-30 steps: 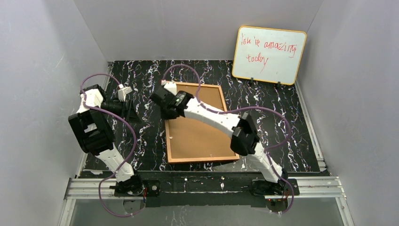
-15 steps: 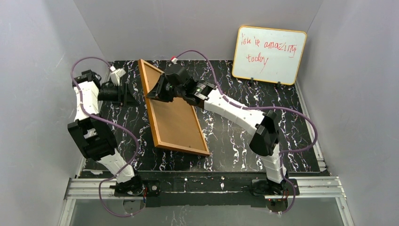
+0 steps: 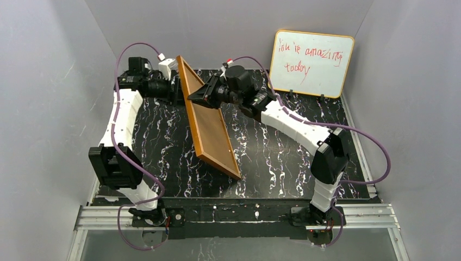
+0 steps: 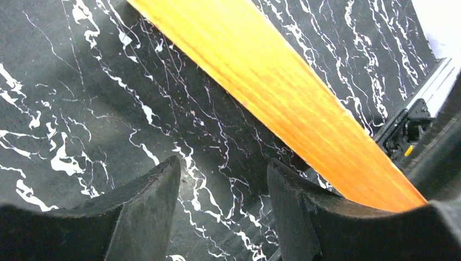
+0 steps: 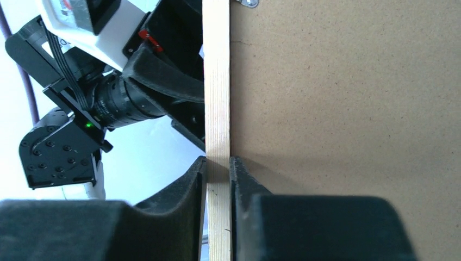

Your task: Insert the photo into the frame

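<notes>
Right tool (image 5: 217, 166): jaws closed tight on the pale wooden rail of the frame (image 5: 348, 109), one finger on each face of the rail, right beside the brown backing board (image 5: 380, 179).
Left tool (image 4: 223, 179): fingers (image 4: 147, 212) stand apart, only the surface (image 4: 81, 109) shows in the gap, and nothing is held. The orange rail of the frame crosses just past one fingertip, but contact cannot be told.
Frame: raised on edge and steeply tilted near the middle of the surface, between the two tools. The brown back faces the right arm, the upper edge sits in the right tool, and the lower edge is down at the surface.
Surface: black with white veining.
Whiteboard (image 3: 311, 62): yellow-edged with red handwriting, leaning on the back wall at far right, well apart from the frame.
</notes>
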You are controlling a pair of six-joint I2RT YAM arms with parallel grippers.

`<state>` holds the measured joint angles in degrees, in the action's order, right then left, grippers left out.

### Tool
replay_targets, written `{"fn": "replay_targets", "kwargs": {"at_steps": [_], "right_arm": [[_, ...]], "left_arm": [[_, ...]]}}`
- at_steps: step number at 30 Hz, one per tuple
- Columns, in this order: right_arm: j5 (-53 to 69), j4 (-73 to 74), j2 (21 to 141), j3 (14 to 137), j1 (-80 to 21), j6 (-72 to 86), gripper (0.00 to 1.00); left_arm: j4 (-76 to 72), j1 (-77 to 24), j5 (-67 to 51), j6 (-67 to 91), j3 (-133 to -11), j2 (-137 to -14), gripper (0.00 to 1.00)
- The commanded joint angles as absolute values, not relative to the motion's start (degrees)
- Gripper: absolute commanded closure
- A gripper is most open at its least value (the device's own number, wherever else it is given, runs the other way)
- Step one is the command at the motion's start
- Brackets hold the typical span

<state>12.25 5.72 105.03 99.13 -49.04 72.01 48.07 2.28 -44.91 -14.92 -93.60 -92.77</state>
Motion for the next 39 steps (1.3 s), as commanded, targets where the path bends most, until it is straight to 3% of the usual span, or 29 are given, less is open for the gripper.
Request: {"fn": "replay_targets", "kwargs": {"at_steps": [1, 2, 5, 12, 22, 31, 39], "right_arm": [[14.4, 2.6, 100.4, 97.1, -46.7, 73.5, 0.69], [15.2, 3.7, 100.0, 96.9, -45.9, 72.9, 0.61], [16.7, 9.0, 98.9, 97.6, -44.2, 68.0, 0.5], [16.3, 27.3, 96.8, 103.3, -41.2, 53.6, 0.43], [4.4, 45.9, 95.7, 112.3, -40.4, 39.0, 0.42], [-9.1, 55.1, 94.1, 116.6, -40.3, 31.9, 0.48], [-20.4, 55.5, 87.6, 106.5, -39.9, 27.9, 0.5]], "left_arm": [[45.1, -3.0, -39.9, -10.5, -97.6, -94.3, 0.42], [45.0, -3.9, -39.3, -10.1, -98.4, -95.0, 0.42], [45.1, -6.8, -37.4, -9.7, -100.9, -97.1, 0.43], [45.5, -12.5, -33.9, -9.5, -105.8, -101.3, 0.42], [45.8, -16.8, -31.4, -8.4, -110.3, -106.4, 0.42], [46.0, -17.5, -30.7, -9.0, -108.8, -106.3, 0.42], [45.6, -17.3, -30.2, -11.2, -102.2, -103.9, 0.42]]}}
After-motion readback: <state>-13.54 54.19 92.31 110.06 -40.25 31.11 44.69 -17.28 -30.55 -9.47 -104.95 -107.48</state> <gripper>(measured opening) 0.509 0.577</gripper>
